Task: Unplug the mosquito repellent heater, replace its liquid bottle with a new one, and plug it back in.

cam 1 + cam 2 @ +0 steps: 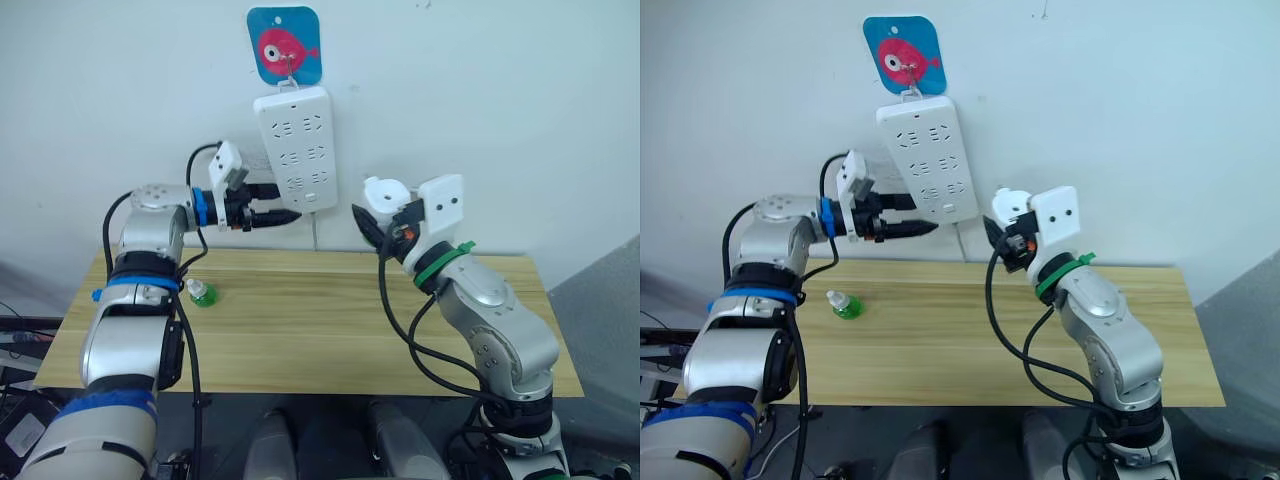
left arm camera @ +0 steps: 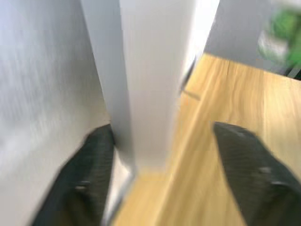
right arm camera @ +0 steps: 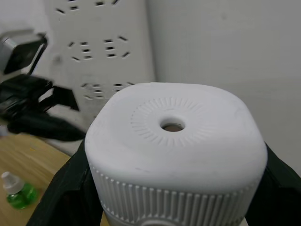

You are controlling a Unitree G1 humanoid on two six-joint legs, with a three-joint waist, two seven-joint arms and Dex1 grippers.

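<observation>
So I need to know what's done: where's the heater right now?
The mosquito repellent heater is unplugged, held in the right hand above the table's back edge, just right of the wall-hung power strip.

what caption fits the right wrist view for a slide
Right gripper clamps the small white rounded plastic heater before the long white wall-hung power strip.

One heater (image 3: 173,141), one capped green bottle (image 1: 202,293), one power strip (image 1: 295,148)

White power strip (image 1: 298,147) hangs on wall above wooden table (image 1: 330,320).
</observation>
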